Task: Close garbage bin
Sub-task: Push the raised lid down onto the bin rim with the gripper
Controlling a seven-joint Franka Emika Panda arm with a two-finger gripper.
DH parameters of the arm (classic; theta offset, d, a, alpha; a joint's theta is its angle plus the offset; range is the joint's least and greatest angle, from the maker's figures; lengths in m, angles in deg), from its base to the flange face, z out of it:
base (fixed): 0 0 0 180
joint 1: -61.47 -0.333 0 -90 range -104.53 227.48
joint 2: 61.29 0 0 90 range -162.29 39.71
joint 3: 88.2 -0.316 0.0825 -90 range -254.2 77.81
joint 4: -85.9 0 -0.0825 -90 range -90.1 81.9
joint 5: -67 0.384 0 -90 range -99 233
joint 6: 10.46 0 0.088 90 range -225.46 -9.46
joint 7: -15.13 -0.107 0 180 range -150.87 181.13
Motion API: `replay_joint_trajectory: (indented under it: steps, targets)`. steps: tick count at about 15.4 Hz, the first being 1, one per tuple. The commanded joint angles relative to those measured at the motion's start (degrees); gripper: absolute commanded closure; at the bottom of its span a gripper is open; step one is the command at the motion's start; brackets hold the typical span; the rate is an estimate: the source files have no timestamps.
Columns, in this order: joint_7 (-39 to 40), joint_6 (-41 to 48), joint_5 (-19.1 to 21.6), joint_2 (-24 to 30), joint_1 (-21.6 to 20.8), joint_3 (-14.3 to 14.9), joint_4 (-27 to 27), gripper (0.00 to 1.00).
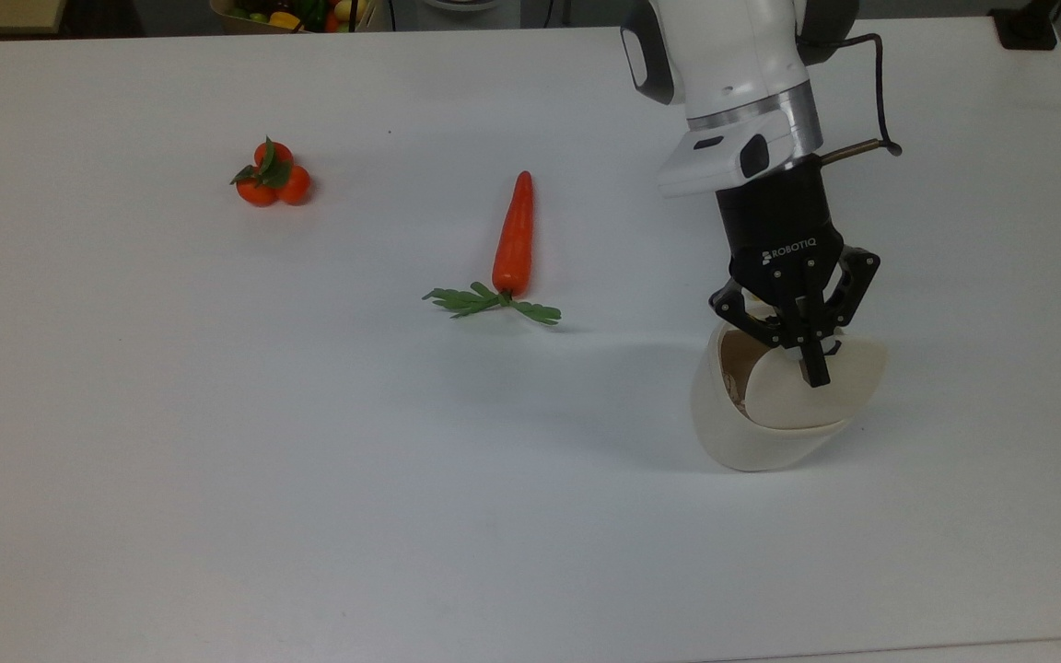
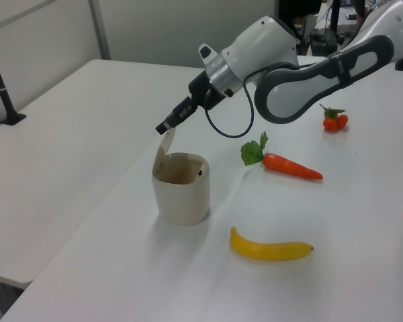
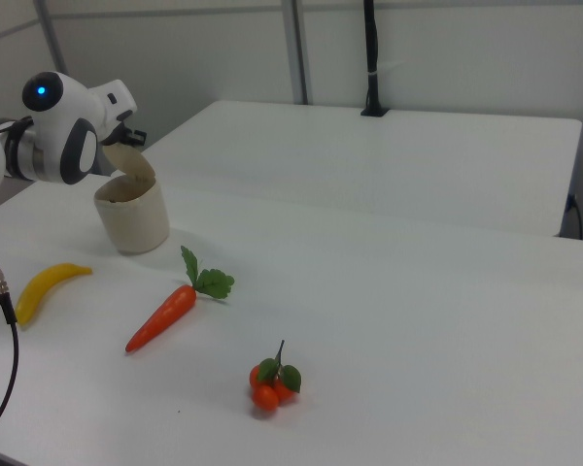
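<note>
Our claw [image 1: 811,364], fingers pinched together and empty, is at the raised lid [image 1: 807,391] of the cream-white plastic bin [image 1: 724,419]. Lid not down yet; we judge the closing push remains.

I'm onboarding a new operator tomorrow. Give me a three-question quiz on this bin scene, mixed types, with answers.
1. True or false: the garbage bin lid is fully shut.
2. In the left view, which lies nearest the bin? A) carrot B) banana C) oranges
3. Fill in: the tool is at the bin's raised ____.

Key
1. False: it stands up, leaving the bin's mouth open.
2. B
3. lid
</note>
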Motion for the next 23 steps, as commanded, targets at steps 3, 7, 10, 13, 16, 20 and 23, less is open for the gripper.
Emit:
replay_joint_trajectory:
  steps: [3, 7, 10, 13, 16, 20, 23]
  targets:
    - [-1.61, -0.55, -0.9, 3.14, -0.2, -1.46, -5.6, 1.0]
    - [-1.61, -0.11, -0.9, 5.51, -0.02, -2.61, -10.09, 1.0]
    - [-1.61, 0.58, -0.9, 7.8, 0.24, -2.96, -13.43, 1.0]
    - [-1.61, 1.38, -0.9, 9.04, 0.68, -3.05, -15.9, 1.0]
    - [-1.61, 2.17, -0.82, 9.04, 1.82, -3.05, -16.78, 1.0]
    - [-1.61, 4.02, -0.82, 8.95, 2.0, -3.05, -18.09, 1.0]
    - [-1.61, 4.81, -0.9, 8.51, 1.91, -3.05, -18.97, 1.0]
